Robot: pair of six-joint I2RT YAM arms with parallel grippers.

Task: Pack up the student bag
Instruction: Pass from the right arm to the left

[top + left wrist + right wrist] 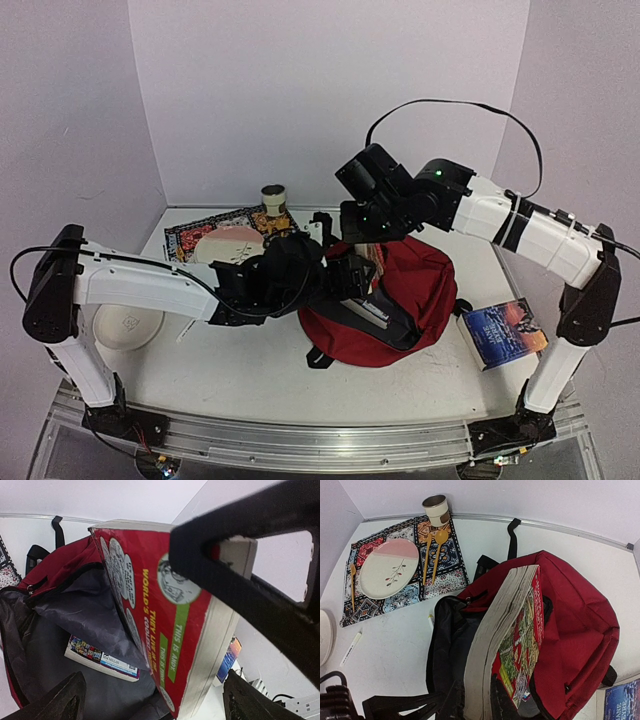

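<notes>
The student bag (420, 290), dark red with a dark lining, lies at the middle of the table with its mouth gaping (580, 630). My right gripper (490, 705) is shut on a thick red paperback (512, 630) and holds it upright over the opening. In the left wrist view that red book (175, 630) fills the middle, its lower corner between the spread fingertips of my open left gripper (160, 702). A smaller book (100, 657) lies inside the bag (55, 570). From above, my left gripper (352, 272) is at the bag's left rim and my right gripper (368, 235) just behind it.
A patterned placemat (447, 575) at the back left carries a pink-and-white plate (387, 567), a yellow spoon (437, 550), a fork and a cup (436, 509). A white dish (128, 325) sits at the left. A blue book (505, 333) lies right of the bag. A white pen (350, 647) lies loose.
</notes>
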